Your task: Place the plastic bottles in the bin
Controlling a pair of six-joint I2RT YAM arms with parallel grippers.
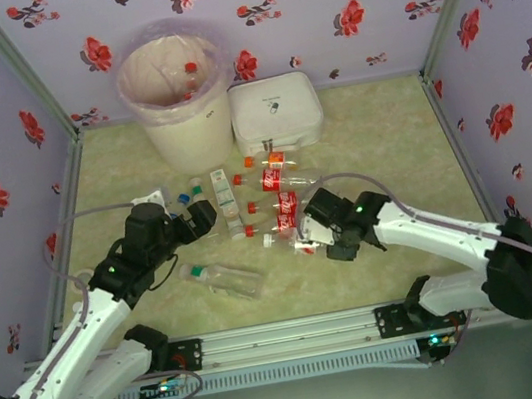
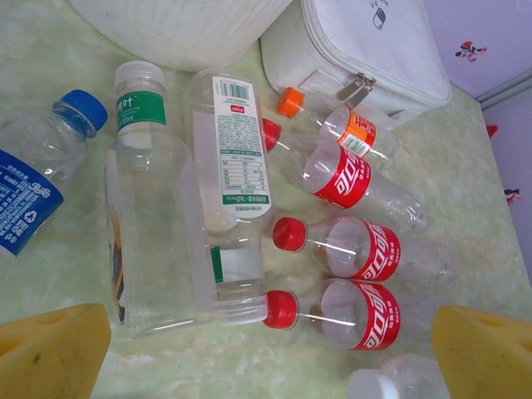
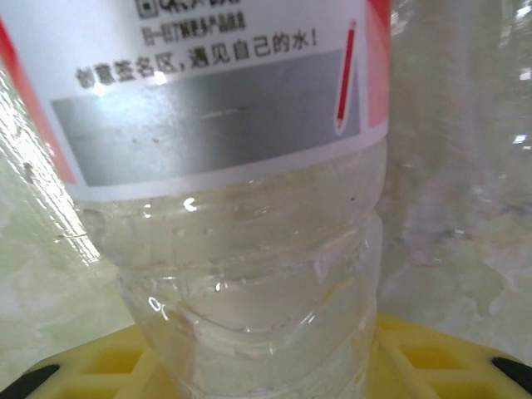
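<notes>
Right wrist: clear ribbed bottle [image 3: 249, 274], red-edged white/grey label [image 3: 216, 100], in right claw [image 3: 258, 362], grip unclear; left claw [image 2: 268, 353] apart.

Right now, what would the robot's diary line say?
left gripper: open above lying bottles | right gripper: around a clear bottle, grip unclear | bin: upright, far left

Clear ribbed bottle [image 3: 249, 283], red-edged white label [image 3: 208, 75], yellow tool [image 3: 266, 366] beneath
</notes>
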